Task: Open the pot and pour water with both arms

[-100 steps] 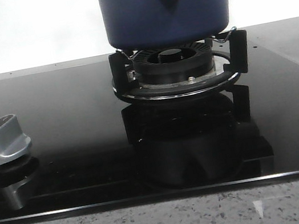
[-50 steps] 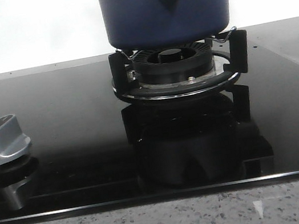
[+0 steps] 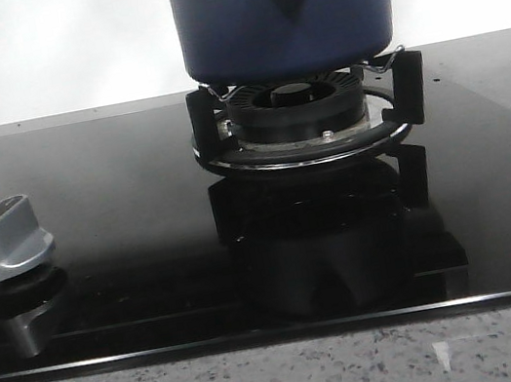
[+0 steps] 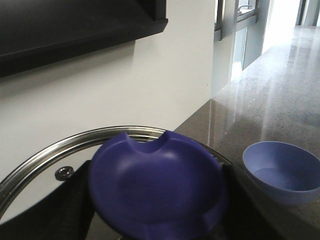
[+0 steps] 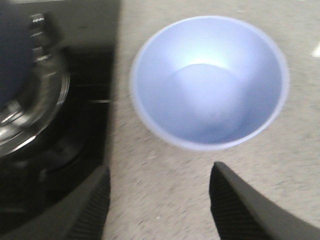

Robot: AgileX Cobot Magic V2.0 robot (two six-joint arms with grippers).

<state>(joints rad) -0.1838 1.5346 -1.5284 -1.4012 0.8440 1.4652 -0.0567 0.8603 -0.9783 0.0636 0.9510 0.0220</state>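
- Pot (image 3: 284, 13): you see the dark navy vessel seated on the black trivet (image 3: 305, 108) of the gas burner (image 3: 295, 105), its top cut off by the upper edge of the front view, its teardrop handle mount facing you.
- Lid (image 4: 75, 165): in the left wrist view you find a glass lid with a steel rim and a broad blue knob (image 4: 157, 190) close to the camera; a small steam vent shows near the rim.
- Left claw (image 4: 157, 220): dark pads sit on either side of the blue knob, so it appears clamped on the knob, though the contact itself is hidden from you.
- Right claw (image 5: 160, 200): its two black fingers (image 5: 90, 205) stand wide apart, holding nothing, over the speckled bench (image 5: 165, 170).
- Light-blue bowl (image 5: 210, 82): you see it upright on the bench, just beside the cooktop's edge and beyond the right claw's fingertips; the left wrist view shows it too.
- Cooktop (image 3: 123, 224): glossy black glass mirrors the burner, and a silver control knob (image 3: 7, 240) sits at its left side.
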